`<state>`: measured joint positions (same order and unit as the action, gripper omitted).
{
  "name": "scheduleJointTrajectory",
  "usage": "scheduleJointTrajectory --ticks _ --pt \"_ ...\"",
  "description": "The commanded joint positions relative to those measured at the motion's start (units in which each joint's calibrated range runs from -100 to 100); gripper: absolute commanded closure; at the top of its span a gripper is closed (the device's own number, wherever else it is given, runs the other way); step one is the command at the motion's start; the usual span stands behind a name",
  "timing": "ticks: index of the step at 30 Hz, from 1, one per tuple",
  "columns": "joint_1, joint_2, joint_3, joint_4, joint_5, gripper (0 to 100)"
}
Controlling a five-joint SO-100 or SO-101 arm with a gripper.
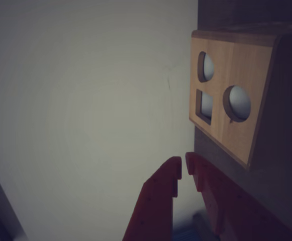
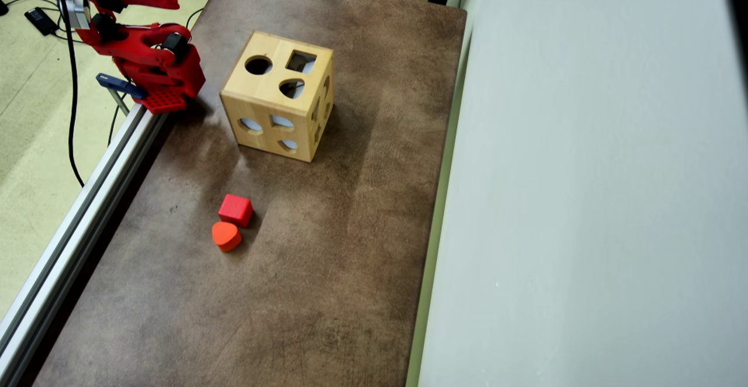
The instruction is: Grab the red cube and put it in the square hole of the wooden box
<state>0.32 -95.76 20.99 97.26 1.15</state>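
Claw (image 1: 183,163) nearly closed, empty, red cube (image 2: 235,209) apart from wooden box (image 2: 277,94), no writing

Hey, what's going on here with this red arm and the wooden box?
Nothing is being handled yet. The red arm sits folded at the table's upper-left corner in the overhead view, and its gripper is empty, fingertips nearly together, facing the wooden box in the wrist view. The red cube lies on the brown table below the box in the overhead view, right beside an orange heart-shaped block. The box's top face shows a square hole, still unfilled.
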Motion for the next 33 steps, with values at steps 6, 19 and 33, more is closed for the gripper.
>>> scheduleJointTrajectory --ticks 6,19,33 --pt "0.42 0.43 -0.24 0.49 0.44 97" --pt "-0.1 0.6 -0.42 -0.23 0.24 97" --pt "2.65 45.53 -19.2 -0.39 0.49 97"
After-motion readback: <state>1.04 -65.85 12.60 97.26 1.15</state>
